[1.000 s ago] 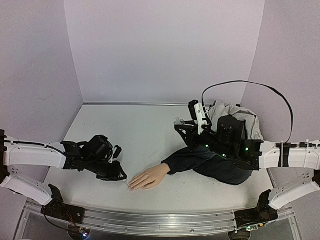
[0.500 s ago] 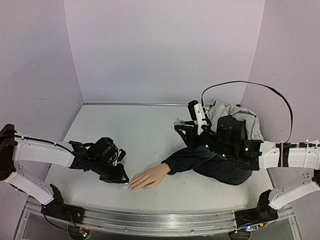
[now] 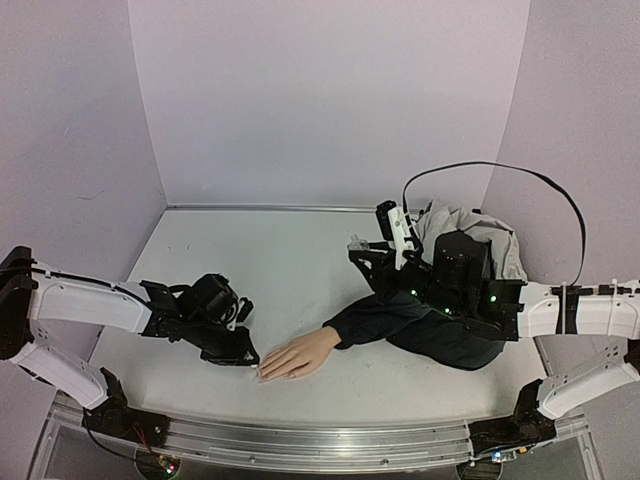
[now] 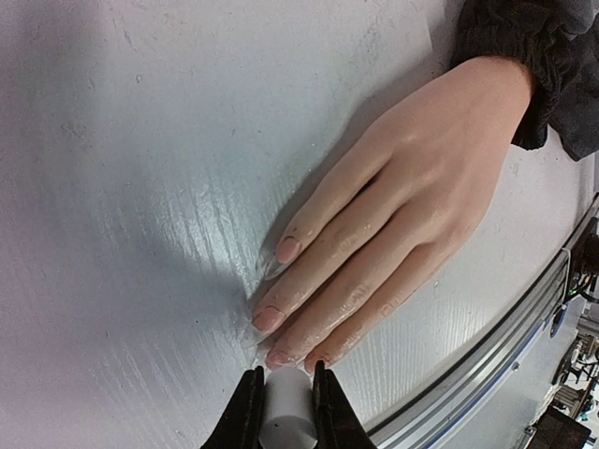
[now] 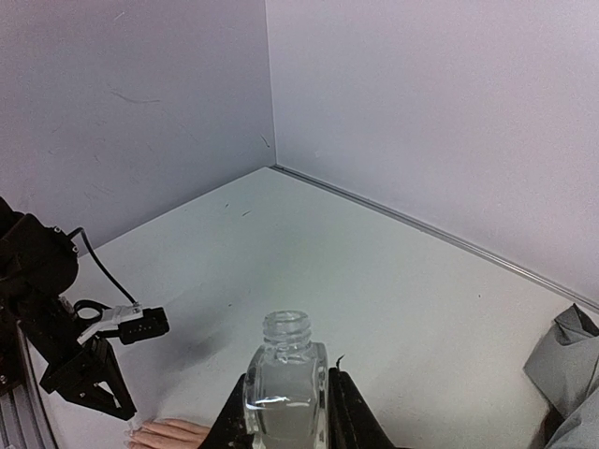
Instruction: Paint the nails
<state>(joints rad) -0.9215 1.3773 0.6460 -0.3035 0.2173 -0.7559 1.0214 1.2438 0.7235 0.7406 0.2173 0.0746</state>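
Observation:
The peach mannequin hand (image 3: 300, 352) lies palm down near the table's front edge, its dark navy sleeve (image 3: 400, 320) running right. In the left wrist view its pale nails (image 4: 269, 319) show on the fingertips, which look wet and glossy. My left gripper (image 3: 245, 357) is shut on a white cylindrical brush cap (image 4: 285, 416), held right at the fingertips (image 4: 285, 374); the brush tip is hidden. My right gripper (image 3: 365, 247) is shut on a small clear glass bottle (image 5: 284, 393), uncapped and upright, held above the table (image 5: 286, 383).
A grey cloth (image 3: 470, 235) lies bunched behind the right arm. A black cable (image 3: 500, 170) loops over it. The aluminium rail (image 3: 300, 440) runs along the front edge, close to the hand. Lilac walls enclose the table on three sides.
My left arm has moved slightly right, bringing the cap closer to the fingertips. The right arm and the bottle have not moved.

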